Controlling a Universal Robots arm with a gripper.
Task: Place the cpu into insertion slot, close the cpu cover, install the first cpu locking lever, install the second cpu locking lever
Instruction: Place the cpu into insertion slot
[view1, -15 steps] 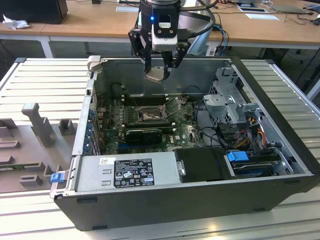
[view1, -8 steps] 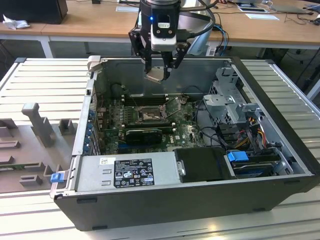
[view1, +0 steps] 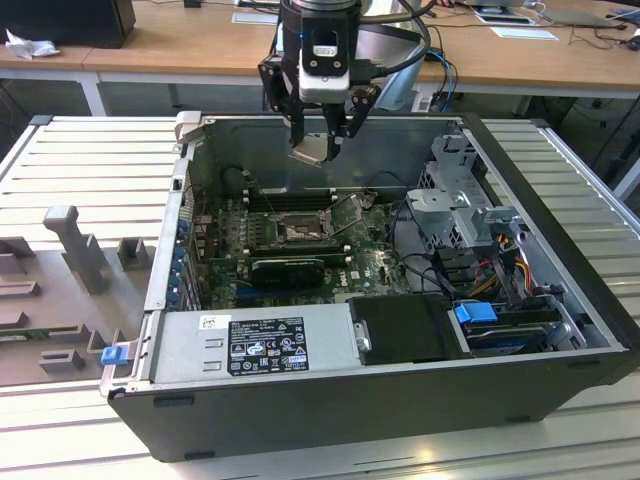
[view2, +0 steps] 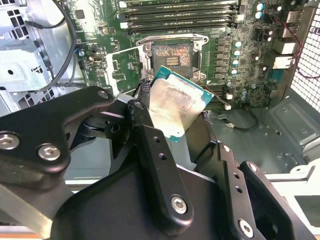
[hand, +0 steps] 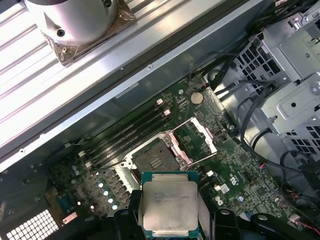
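While the gripper (view1: 321, 142) hangs above the open computer case (view1: 330, 400), its fingers are clamped on two opposite edges of the cpu (view1: 310, 152), which is held tilted and well clear of the board.

Insertion slot (view1: 298, 232): uncovered, dark pin field bare, below the chip with free air between.

Cpu cover (hand: 204, 134): swung up beside the slot, leaving the slot's frame unobstructed.

Memory slots (view1: 290, 198): alongside one edge of the slot.

Case walls stand well apart from the fingers.

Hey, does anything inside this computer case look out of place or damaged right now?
Nothing stands out. The end effector holds the cpu above the empty insertion slot, with the cpu cover swung open.
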